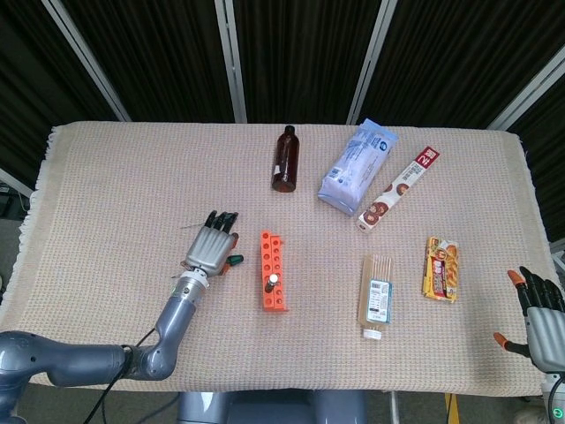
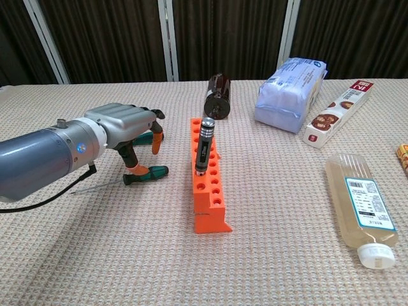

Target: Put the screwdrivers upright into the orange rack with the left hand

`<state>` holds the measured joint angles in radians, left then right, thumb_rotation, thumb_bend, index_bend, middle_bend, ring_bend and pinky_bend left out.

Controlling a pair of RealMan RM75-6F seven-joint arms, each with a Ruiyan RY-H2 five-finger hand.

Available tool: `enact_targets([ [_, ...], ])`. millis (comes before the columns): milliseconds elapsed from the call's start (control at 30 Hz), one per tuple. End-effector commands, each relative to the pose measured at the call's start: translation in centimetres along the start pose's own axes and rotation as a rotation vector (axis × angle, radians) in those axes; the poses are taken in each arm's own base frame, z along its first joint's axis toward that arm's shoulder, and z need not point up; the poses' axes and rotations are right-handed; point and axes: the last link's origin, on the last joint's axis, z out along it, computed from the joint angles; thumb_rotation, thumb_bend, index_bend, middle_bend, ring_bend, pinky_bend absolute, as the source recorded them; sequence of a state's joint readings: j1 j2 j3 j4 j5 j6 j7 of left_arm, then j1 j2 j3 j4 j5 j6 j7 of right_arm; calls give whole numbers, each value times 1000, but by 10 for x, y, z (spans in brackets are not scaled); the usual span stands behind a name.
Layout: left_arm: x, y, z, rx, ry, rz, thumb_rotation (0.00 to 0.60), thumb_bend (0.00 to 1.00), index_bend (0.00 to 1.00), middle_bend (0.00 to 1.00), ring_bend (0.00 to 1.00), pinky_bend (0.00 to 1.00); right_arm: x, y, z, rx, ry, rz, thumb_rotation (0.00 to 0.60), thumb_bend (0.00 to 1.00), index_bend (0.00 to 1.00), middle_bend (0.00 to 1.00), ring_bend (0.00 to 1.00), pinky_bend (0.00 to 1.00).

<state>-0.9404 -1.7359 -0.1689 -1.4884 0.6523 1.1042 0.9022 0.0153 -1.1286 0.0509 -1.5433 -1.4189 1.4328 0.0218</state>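
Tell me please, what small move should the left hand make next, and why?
Probably lower the left hand a little and close its fingers on the handle of the near screwdriver. The hand hovers right over that handle with fingers apart and holds nothing. The screwdriver lies flat on the cloth, and the orange rack so far holds only one black driver upright.
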Motion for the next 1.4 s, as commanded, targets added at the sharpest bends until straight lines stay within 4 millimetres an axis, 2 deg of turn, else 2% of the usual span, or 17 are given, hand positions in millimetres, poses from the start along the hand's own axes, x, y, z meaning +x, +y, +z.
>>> enact_targets([
  [33, -4, 4, 3, 9, -7, 19, 600, 241, 415, 0, 0, 0, 0, 0, -1, -1, 0, 0, 600, 25, 72, 0, 0, 0],
  [633, -15, 26, 14, 12, -9, 11, 600, 241, 428, 0, 0, 0, 0, 4, -5, -21, -1, 0, 600, 26, 78, 0, 0, 0],
  [833, -17, 28, 12, 1, -19, 35, 600, 280, 455, 0, 0, 0, 0, 4, -5, -21, -3, 0, 600, 25, 78, 0, 0, 0],
  [1200, -19, 26, 9, -1, -41, 63, 600, 282, 465, 0, 0, 0, -1, 5, -4, -25, -5, 3, 600, 25, 78, 0, 0, 0],
  [1400, -19, 23, 6, -3, -44, 60, 600, 306, 526, 6, 0, 0, -1, 6, -3, -24, -6, 4, 600, 24, 78, 0, 0, 0],
])
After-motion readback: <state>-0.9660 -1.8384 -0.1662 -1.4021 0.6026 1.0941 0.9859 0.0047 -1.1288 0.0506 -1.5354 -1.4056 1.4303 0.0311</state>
